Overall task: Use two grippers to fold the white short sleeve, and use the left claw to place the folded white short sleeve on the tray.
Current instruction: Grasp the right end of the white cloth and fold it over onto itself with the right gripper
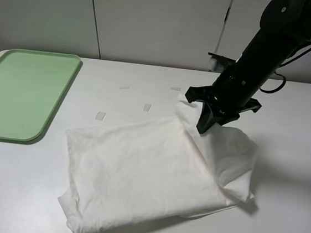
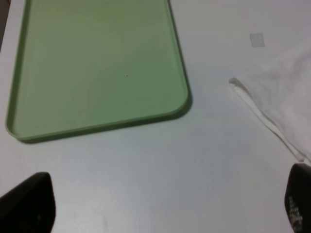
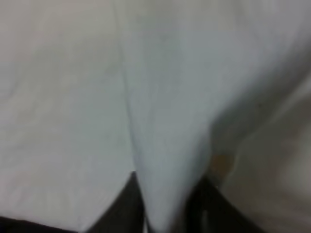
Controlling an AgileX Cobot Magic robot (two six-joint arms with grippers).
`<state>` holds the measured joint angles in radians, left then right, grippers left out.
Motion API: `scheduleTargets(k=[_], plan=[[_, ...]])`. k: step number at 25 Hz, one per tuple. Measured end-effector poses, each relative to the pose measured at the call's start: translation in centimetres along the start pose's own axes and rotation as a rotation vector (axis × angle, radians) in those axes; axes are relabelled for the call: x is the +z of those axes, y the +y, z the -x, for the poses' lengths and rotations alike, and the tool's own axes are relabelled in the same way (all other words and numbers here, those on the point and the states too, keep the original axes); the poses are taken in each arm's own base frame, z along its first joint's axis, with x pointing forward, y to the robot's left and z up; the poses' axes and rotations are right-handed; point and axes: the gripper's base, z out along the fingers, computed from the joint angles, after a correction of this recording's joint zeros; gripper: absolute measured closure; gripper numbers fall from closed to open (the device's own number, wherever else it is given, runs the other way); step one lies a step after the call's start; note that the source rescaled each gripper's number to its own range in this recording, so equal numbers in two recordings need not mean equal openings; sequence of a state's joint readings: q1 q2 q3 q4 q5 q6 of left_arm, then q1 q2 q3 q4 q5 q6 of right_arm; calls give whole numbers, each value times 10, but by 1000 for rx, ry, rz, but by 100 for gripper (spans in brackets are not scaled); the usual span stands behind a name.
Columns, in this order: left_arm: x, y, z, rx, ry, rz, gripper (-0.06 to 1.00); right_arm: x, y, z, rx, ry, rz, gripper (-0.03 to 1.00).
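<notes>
The table in front of me is a plain white surface backed by pale wall panels with dark seams. At the far left lies the tray, a flat pale green rectangular plastic one with rounded corners and a low raised rim, and I see nothing on it. The white short sleeve, a large thin white cotton T-shirt, sits in a rumpled, roughly folded slab in the middle of the table, right of the tray and apart from it. Its right side is doubled over in loose layers. A few small pale tape strips are stuck to the table between the tray and the cloth's far edge. The thick black right arm slants down from the upper right corner, its wrist pitched steeply. The right gripper points down at the far right part of the cloth, where a peak of fabric rises to meet it. On my right wrist feed, blurred as it is, a ridge of white cloth runs between the two dark fingers, so I read that pincer as clamped on a fold of the garment. The left gripper hangs over bare table near the tray's corner. Its black fingertips are spread wide with nothing between them, and one edge of the garment lies just beside it.
</notes>
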<state>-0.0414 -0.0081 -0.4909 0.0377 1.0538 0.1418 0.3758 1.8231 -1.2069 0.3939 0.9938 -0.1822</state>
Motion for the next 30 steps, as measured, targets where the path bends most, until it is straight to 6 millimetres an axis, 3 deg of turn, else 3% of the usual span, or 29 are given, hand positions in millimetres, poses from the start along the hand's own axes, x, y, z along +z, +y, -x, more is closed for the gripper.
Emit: scheduleTargets(k=[1, 2, 3, 4, 6, 12, 18, 21, 24, 28, 30], plan=[[0, 0, 0, 0, 0, 0, 0, 0, 0, 0, 0, 0, 0, 85], [0, 0, 0, 0, 0, 0, 0, 0, 1, 1, -22, -7, 8, 75], [0, 0, 0, 0, 0, 0, 0, 0, 2, 2, -54, -18, 16, 62], [0, 0, 0, 0, 0, 0, 0, 0, 5, 3, -102, -37, 51, 35], [0, 0, 0, 0, 0, 0, 0, -1, 11, 4, -140, -57, 117, 25], [0, 0, 0, 0, 0, 0, 0, -5, 33, 4, -198, -74, 374, 21], [0, 0, 0, 0, 0, 0, 0, -5, 38, -2, -249, -22, 445, 21], [0, 0, 0, 0, 0, 0, 0, -4, 34, -3, -283, -2, 402, 21], [0, 0, 0, 0, 0, 0, 0, -3, 21, -7, -342, 40, 240, 21], [0, 0, 0, 0, 0, 0, 0, -17, 3, -12, -290, 61, -6, 21], [0, 0, 0, 0, 0, 0, 0, -20, 1, -13, -279, 55, -33, 21]])
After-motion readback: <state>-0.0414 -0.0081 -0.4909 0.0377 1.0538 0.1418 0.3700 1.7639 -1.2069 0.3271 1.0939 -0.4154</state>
